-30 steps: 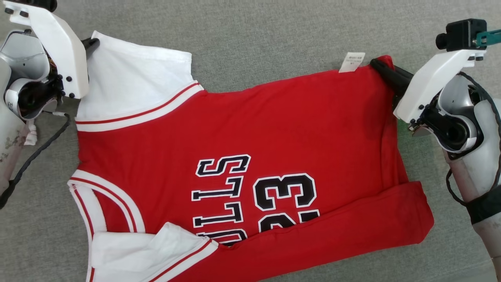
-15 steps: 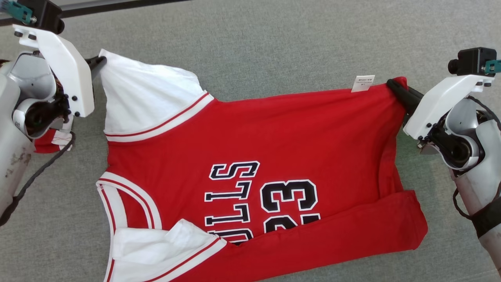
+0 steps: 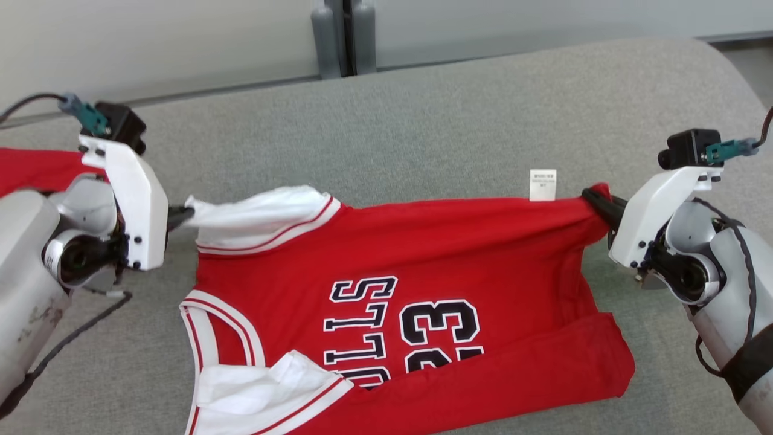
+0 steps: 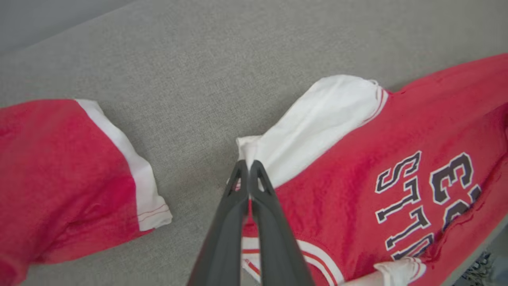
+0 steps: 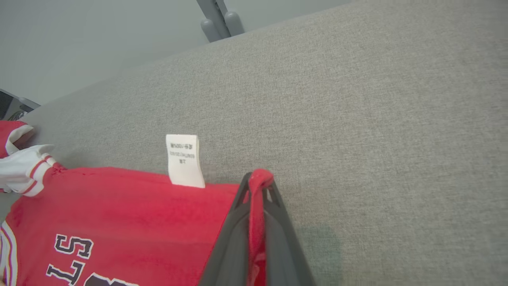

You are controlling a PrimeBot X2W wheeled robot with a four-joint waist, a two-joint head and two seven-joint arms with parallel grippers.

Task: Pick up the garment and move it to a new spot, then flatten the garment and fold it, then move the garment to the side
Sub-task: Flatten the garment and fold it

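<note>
Red jersey (image 3: 435, 241) lies across the grey cushion (image 3: 423, 115), its far edge stretched lengthwise between my arms: left gripper (image 4: 249, 165) pinched tight on the white sleeve (image 4: 317, 119) tip, right gripper (image 3: 595, 201) clamped on the hem corner (image 5: 260, 174).

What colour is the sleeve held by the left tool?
The sleeve is white with red-striped trim; left wrist view shows it best.

The place looked like a bare robot test room or lab, not a home. A broad grey fabric-covered surface (image 3: 423, 121) with a rounded corner served as the work area. Beyond it were a plain pale grey background (image 3: 151, 42) and a pair of grey posts (image 3: 341, 36). A red jersey (image 3: 423, 254) lay spread on the surface, with a second red garment (image 3: 36, 169) at its left edge.
</note>
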